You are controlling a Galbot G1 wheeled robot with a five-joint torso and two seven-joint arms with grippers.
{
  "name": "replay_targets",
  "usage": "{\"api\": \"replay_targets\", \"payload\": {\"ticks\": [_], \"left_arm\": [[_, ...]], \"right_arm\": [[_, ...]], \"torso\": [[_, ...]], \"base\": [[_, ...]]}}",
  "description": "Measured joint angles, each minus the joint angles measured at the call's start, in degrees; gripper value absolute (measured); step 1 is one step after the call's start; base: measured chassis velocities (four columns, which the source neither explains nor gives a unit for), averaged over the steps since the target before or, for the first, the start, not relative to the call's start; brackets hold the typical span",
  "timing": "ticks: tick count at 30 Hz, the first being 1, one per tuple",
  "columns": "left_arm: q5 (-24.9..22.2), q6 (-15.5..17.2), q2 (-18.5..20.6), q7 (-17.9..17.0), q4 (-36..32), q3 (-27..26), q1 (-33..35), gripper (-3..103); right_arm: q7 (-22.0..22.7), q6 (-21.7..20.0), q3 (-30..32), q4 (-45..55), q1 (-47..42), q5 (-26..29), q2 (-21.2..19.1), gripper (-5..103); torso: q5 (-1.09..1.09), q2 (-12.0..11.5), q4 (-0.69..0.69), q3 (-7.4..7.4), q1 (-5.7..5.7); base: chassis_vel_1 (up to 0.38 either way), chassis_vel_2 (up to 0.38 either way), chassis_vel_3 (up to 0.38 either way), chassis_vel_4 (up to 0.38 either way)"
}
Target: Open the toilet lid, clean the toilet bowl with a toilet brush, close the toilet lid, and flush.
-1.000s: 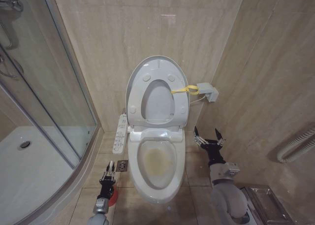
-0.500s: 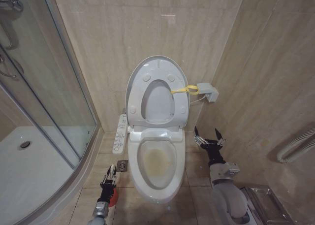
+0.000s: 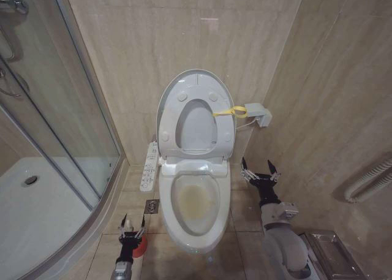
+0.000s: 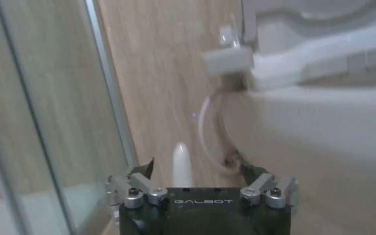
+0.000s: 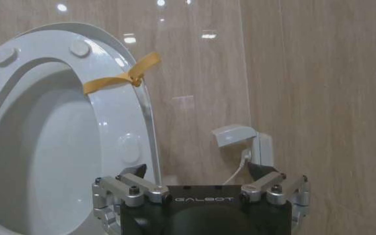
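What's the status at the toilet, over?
Left pincer open, low beside the bowl, over the brush handle. Right pincer open, idle right of the toilet. Lid up; nothing blocking.

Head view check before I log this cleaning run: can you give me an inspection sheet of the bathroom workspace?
Surface: beige tiled floor, nothing spilled seen.
Job's things: toilet lid raised against the wall with the seat; toilet bowl stained yellow-brown; toilet brush handle upright in its red holder.
Clutter: metal tray on the floor.
Grippers: left pincer open above the brush holder; right pincer open beside the bowl.
Cables: cord under the wall box.
Surroundings: glass shower enclosure; control panel.
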Motion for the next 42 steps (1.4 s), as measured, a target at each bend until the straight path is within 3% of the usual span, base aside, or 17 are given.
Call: {"api": "replay_targets", "payload": {"ticks": [4,5,7,10,11,13,20,21,24,31,42], "left_arm": [[0.8,0.9,-0.1,-1.4,-5.9,-1.1,3.0,76],[2.6,1.1,-0.3,-2.8,-9.2,-2.2,4.7,98],[5.2,1.5,-0.6,-4.5,-13.6,-4.9,6.8,98],[5.6,2.1,-0.6,-5.2,-15.7,-6.0,7.9,98],[5.5,3.6,-0.6,-6.0,-21.2,-7.6,10.2,100],[5.2,4.4,-0.5,-6.0,-23.8,-8.2,11.4,100],[-0.7,15.3,-0.6,-5.2,-46.7,-8.5,21.3,100],[-0.7,15.3,-0.6,-5.2,-46.7,-8.5,21.3,100],[-2.7,21.5,-1.1,-3.4,-54.0,-8.4,24.6,100],[-4.5,25.8,-1.6,-2.7,-57.6,-9.0,25.0,100],[-5.6,22.9,1.1,-2.6,-55.4,-9.3,21.9,100]], "right_arm": [[0.0,0.0,0.0,0.0,0.0,0.0,0.0,100],[0.0,0.0,0.0,0.0,0.0,0.0,0.0,100],[0.0,0.0,0.0,0.0,0.0,0.0,0.0,100],[0.0,0.0,0.0,0.0,0.0,0.0,0.0,100],[0.0,0.0,0.0,0.0,0.0,0.0,0.0,100],[0.0,0.0,0.0,0.0,0.0,0.0,0.0,100],[0.0,0.0,0.0,0.0,0.0,0.0,0.0,100],[0.0,0.0,0.0,0.0,0.0,0.0,0.0,100],[0.0,0.0,0.0,0.0,0.0,0.0,0.0,100],[0.0,0.0,0.0,0.0,0.0,0.0,0.0,100],[0.0,0.0,0.0,0.0,0.0,0.0,0.0,100]], "torso": [[0.01,0.0,-0.02,-0.01,0.0],[0.0,0.0,-0.01,0.0,0.0],[0.01,0.0,-0.02,0.0,-0.01],[0.02,0.0,-0.02,0.0,-0.01],[0.01,0.0,-0.02,0.0,-0.01],[0.01,0.0,-0.02,0.0,0.0],[0.02,0.0,-0.02,-0.01,-0.01],[0.02,0.0,-0.02,-0.01,-0.01],[0.02,0.0,-0.01,0.0,-0.01],[0.01,0.0,-0.02,0.0,0.0],[0.01,0.0,-0.02,0.0,0.0]], "base": [[0.0,0.0,0.0,0.0],[0.0,0.0,0.0,0.0],[0.0,0.0,0.0,0.0],[0.0,0.0,0.0,0.0],[0.0,0.0,0.0,0.0],[0.0,0.0,0.0,0.0],[0.0,0.0,0.0,0.0],[0.0,0.0,0.0,0.0],[0.0,0.0,0.0,0.0],[0.0,0.0,0.0,0.0],[0.0,0.0,0.0,0.0]]}}
